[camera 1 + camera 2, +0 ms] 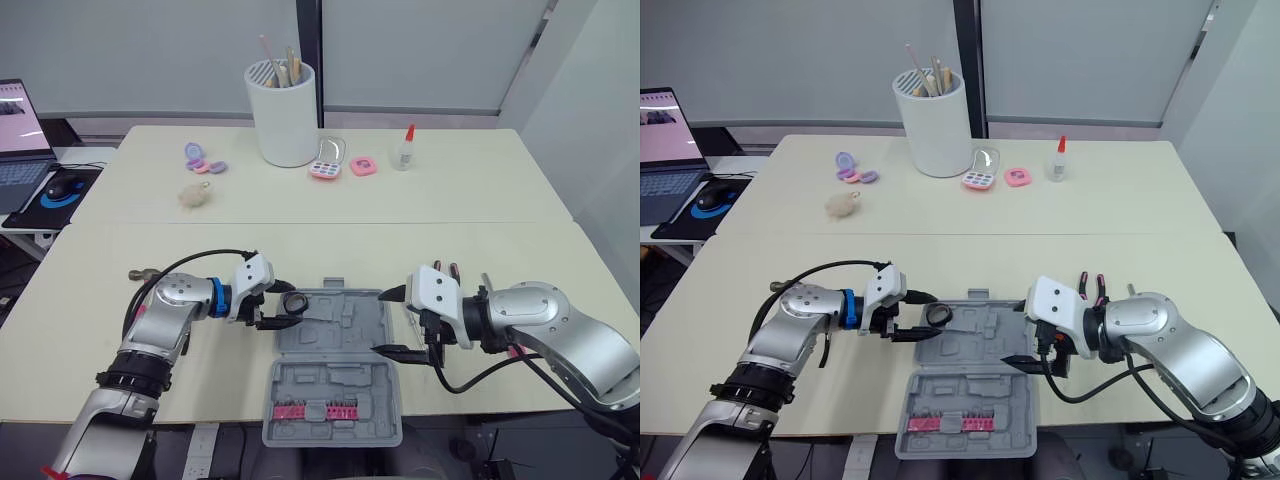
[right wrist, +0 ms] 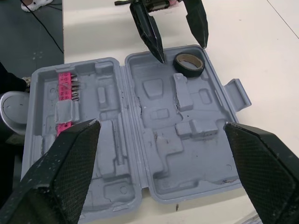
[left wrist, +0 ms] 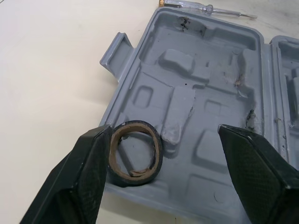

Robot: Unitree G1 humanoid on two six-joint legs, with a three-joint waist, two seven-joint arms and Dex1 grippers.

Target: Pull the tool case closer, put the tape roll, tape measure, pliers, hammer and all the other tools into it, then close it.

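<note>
- Tool case (image 1: 350, 322) lies open, both halves flat.
- Tape roll (image 1: 294, 302) sits inside the case's far-left corner.
- Left gripper (image 1: 283, 305) is released, its fingers straddling the roll.
- Right gripper (image 1: 382, 322) is released, at the case's right edge.

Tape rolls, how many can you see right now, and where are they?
1. The tape roll lies in a corner of the open gray case, right beside one finger of the open left pincer. More could be hidden behind the robot's arms.
</note>
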